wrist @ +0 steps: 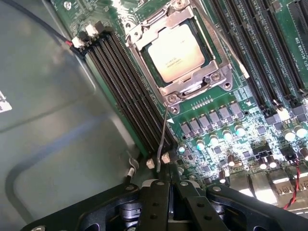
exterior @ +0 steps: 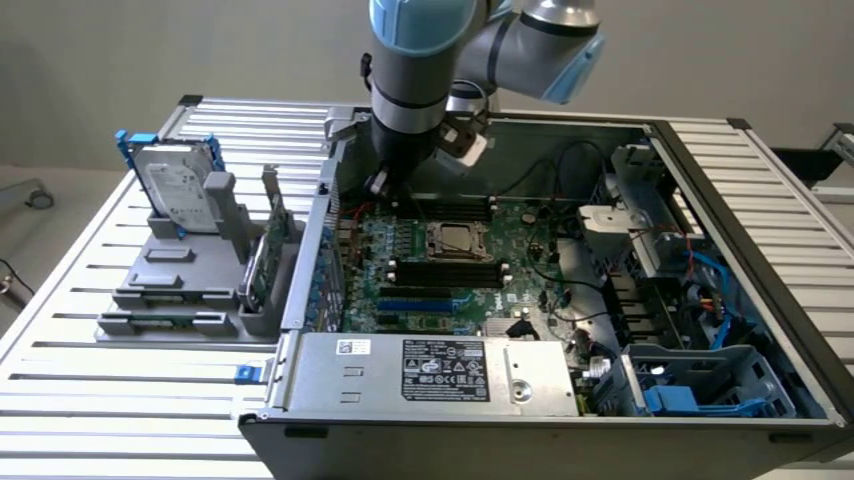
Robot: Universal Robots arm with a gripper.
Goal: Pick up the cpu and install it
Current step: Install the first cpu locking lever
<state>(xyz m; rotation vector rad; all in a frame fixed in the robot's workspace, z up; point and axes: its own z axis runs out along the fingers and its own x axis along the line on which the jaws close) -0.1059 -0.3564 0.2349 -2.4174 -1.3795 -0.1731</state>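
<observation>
Hovering clenched at the socket lever (wrist: 163,130) end, the hand (wrist: 162,180) appears to be latching the seated cpu (wrist: 174,52), at 5 o'clock from the arm (exterior: 407,90) in the exterior view; a steady downward push is called for.

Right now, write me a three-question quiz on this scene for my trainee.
1. True or false: the cpu sits inside the metal frame of the socket.
2. Pick one. The fingers are: A) shut; B) spread wide around the cpu; C) clamped on a cable.
3. Fill in: in the exterior view, the hard drive stands outside the computer case, on that view's ____.

Key: 1 true; 2 A; 3 left.
</observation>
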